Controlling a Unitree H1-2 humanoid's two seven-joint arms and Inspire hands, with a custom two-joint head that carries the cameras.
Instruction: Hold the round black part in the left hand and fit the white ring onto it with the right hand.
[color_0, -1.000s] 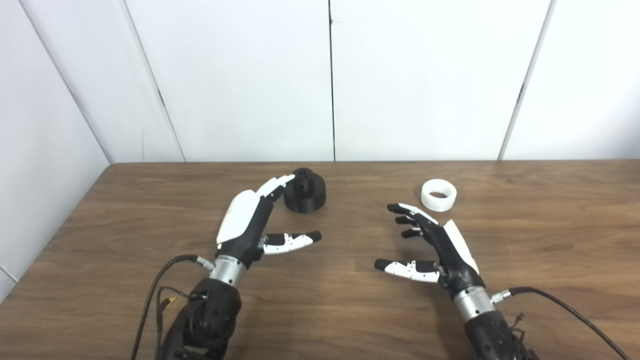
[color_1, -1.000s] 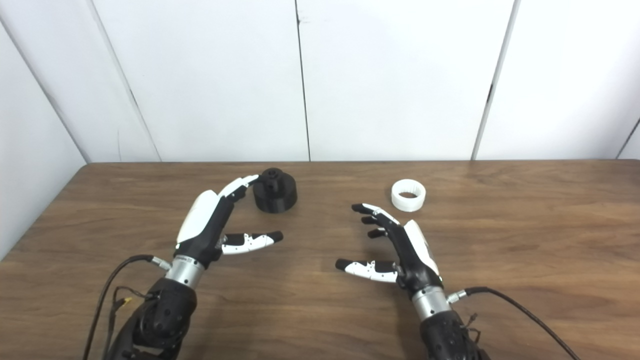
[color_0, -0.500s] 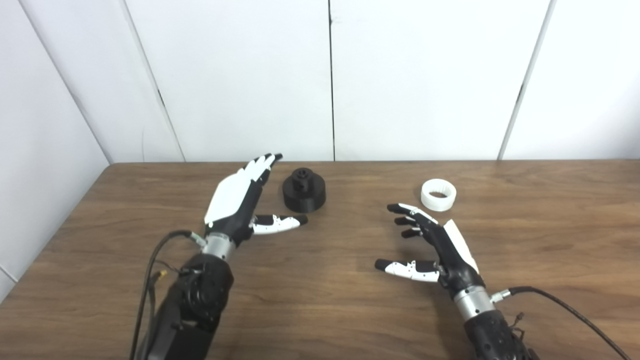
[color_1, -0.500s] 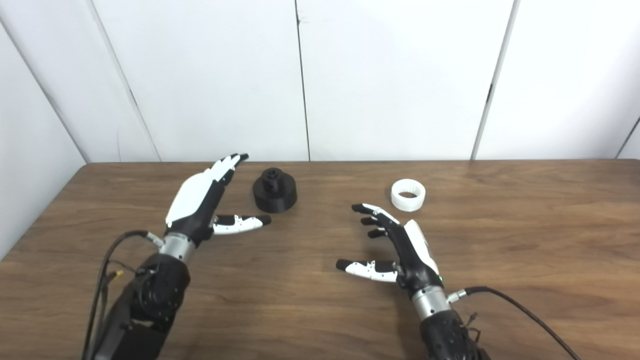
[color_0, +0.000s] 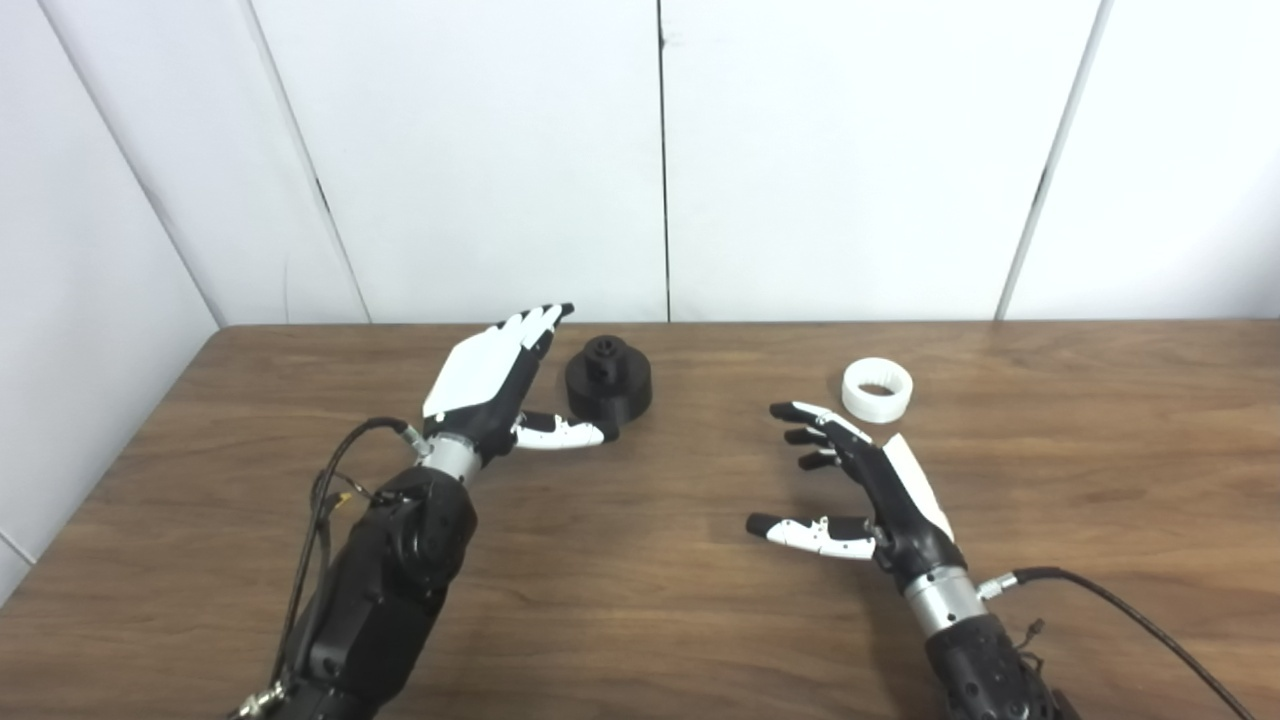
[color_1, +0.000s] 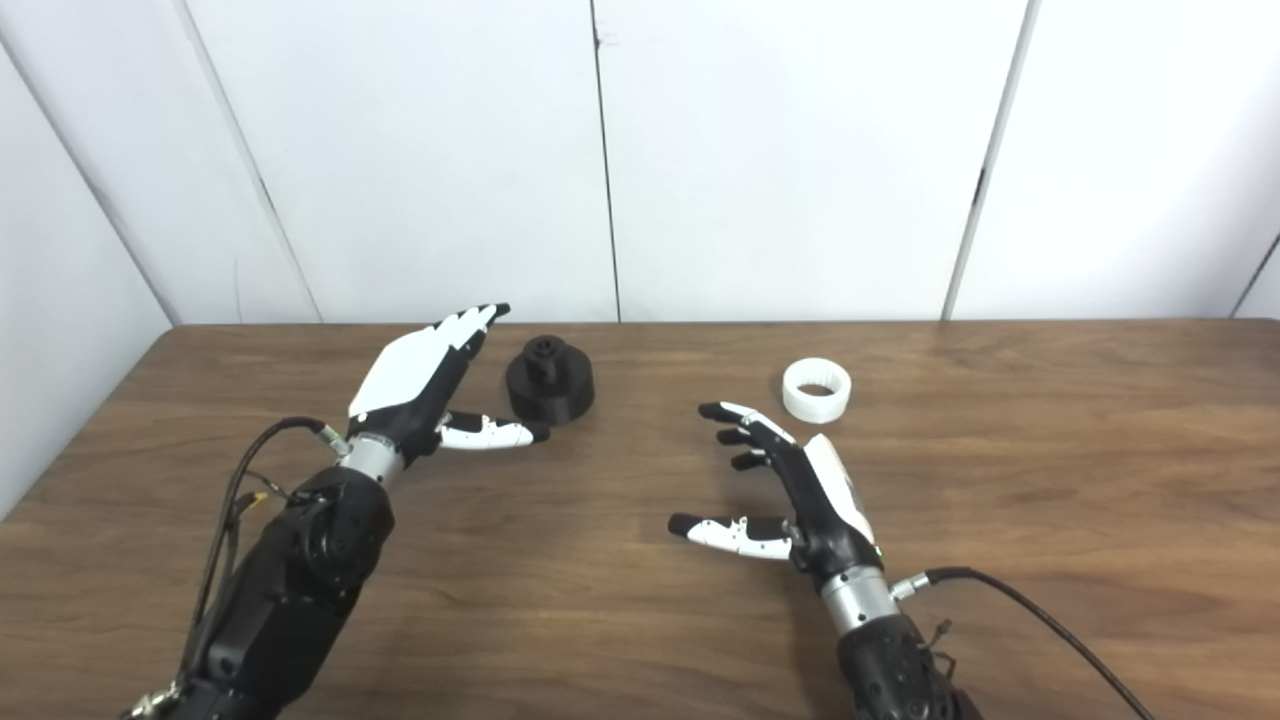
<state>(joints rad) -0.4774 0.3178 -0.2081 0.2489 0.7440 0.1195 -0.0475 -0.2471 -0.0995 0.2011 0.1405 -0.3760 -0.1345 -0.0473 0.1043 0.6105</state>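
Observation:
The round black part (color_0: 608, 380) stands on the brown table (color_0: 640, 620), left of centre near the back. My left hand (color_0: 495, 385) is open just to its left, fingers stretched toward the wall, thumb lying in front of the part's base. I cannot tell whether the thumb touches it. The white ring (color_0: 877, 389) lies flat at the right of centre. My right hand (color_0: 860, 485) is open, below and left of the ring, with a gap between them and nothing held.
White wall panels (color_0: 660, 160) rise right behind the table's back edge. A side wall (color_0: 80, 300) borders the table's left edge. Cables trail from both wrists, one looping by the left forearm (color_0: 330, 490), one running off to the right (color_0: 1130, 620).
My left hand has reached farther forward and now sits beside the black part, thumb in front of it. The right hand has barely shifted. Part and ring stayed put.

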